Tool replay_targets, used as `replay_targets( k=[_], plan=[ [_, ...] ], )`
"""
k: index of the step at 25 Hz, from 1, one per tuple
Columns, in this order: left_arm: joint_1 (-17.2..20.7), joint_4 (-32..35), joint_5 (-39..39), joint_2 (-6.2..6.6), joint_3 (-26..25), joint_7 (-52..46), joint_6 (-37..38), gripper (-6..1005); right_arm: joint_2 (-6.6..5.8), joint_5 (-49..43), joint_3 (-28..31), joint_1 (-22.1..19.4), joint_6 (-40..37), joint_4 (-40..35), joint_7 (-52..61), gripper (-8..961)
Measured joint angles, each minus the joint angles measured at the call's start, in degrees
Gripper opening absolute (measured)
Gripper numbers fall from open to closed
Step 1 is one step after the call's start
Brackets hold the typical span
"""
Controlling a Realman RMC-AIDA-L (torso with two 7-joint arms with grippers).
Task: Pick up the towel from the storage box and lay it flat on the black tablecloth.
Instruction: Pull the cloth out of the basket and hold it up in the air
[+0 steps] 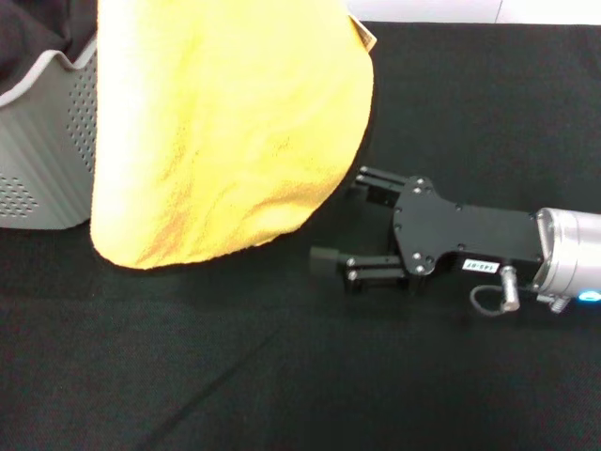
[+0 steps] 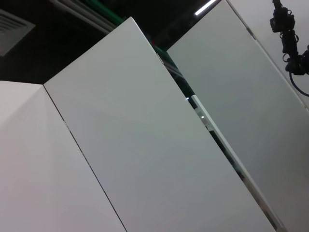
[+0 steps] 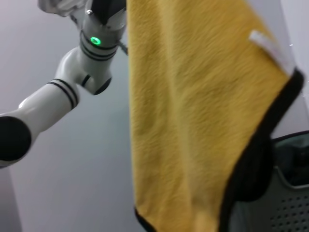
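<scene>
Towel [image 1: 225, 141] hung in the air with its yellow-orange face toward the head camera, filling the view from about eleven o'clock to the centre, its rounded lower edge hanging above the black tablecloth [image 1: 282, 376] that covered the desk. Its top ran out of the head view, so what held it there could not be seen. In the right wrist view the same cloth [image 3: 193, 121] hung as a long yellow drape with a dark stitched border and a small white tag near one corner.

At nine o'clock in the head view stood the storage box [image 1: 47, 160], grey with dotted sides, partly behind the towel.

At four o'clock the right gripper [image 1: 359, 225] was held well above the tablecloth, pointing toward the towel's edge, its jaws spread wide and holding nothing.

The left arm [image 3: 72, 82] showed in the right wrist view, white with a green light, raised beside the towel; its jaws were closed, most likely on the towel.
</scene>
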Motion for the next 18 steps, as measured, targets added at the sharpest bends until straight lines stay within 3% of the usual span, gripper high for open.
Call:
replay_targets(
  k=[17, 18],
  plan=[
    [-0.09, 0.01, -1.36, -0.06, 0.47, 0.06, -0.33, 22, 1.03, -1.63, -0.21, 0.80, 0.29, -0.85, -0.24, 831],
    [-0.06, 0.01, -1.36, -0.07, 0.47, 0.03, -0.33, 22, 1.03, -1.63, -0.21, 0.80, 0.29, -0.93, -0.26, 754]
  ],
)
